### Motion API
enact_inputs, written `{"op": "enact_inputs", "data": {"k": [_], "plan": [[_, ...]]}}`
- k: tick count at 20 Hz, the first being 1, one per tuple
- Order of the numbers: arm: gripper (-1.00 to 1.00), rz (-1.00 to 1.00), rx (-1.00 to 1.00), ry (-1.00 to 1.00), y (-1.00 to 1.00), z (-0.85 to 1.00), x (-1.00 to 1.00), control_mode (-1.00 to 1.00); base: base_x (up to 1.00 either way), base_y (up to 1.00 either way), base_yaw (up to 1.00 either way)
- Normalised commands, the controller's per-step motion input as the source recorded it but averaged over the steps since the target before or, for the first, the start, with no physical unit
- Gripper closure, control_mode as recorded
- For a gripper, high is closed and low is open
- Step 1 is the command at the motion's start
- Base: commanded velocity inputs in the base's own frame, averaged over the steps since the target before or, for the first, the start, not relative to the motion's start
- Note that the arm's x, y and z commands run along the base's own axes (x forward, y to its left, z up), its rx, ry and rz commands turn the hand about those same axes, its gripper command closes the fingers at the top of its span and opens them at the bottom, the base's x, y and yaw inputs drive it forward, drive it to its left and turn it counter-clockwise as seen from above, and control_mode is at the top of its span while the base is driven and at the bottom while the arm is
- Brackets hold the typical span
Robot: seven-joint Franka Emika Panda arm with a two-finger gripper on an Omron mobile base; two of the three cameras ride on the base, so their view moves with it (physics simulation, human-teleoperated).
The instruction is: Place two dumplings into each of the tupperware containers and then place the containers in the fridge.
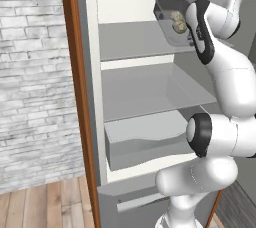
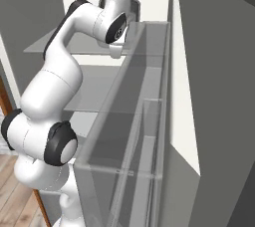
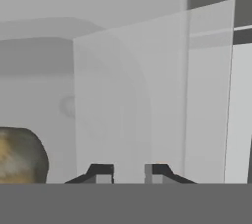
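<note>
The grey tupperware container (image 1: 167,14), with dumplings (image 1: 176,20) inside, is being held over the fridge's top shelf (image 1: 135,39). Its wall is being pinched by the nearly closed gripper (image 3: 129,171). It is not yet being set down.

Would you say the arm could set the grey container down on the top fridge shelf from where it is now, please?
Probably yes. The container, dumplings inside, already sits tilted in the jaws over the top shelf, and nothing visible lies on the shelf beneath it.

Kitchen: open fridge (image 1: 145,92), brick wall (image 1: 30,72), wood floor (image 1: 45,204).
</note>
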Motion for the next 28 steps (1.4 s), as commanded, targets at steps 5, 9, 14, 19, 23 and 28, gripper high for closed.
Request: {"op": "enact_inputs", "data": {"k": [5, 9, 14, 19, 23, 28], "plan": [[-1.0, 0.0, 0.0, 0.0, 0.0, 0.0, 0.0, -1.0, 0.0, 0.0, 0.0], [-1.0, 0.0, 0.0, 0.0, 0.0, 0.0, 0.0, -1.0, 0.0, 0.0, 0.0], [-1.0, 0.0, 0.0, -0.07, 0.0, 0.0, 0.01, -1.0, 0.0, 0.0, 0.0], [-1.0, 0.0, 0.02, -0.15, 0.03, 0.0, 0.3, -1.0, 0.0, 0.0, 0.0], [-1.0, 0.0, 0.07, -0.06, 0.03, 0.1, 0.52, -1.0, 0.0, 0.0, 0.0], [-1.0, 0.04, 0.03, -0.01, 0.01, 0.38, -0.33, -1.0, 0.0, 0.0, 0.0]]}}
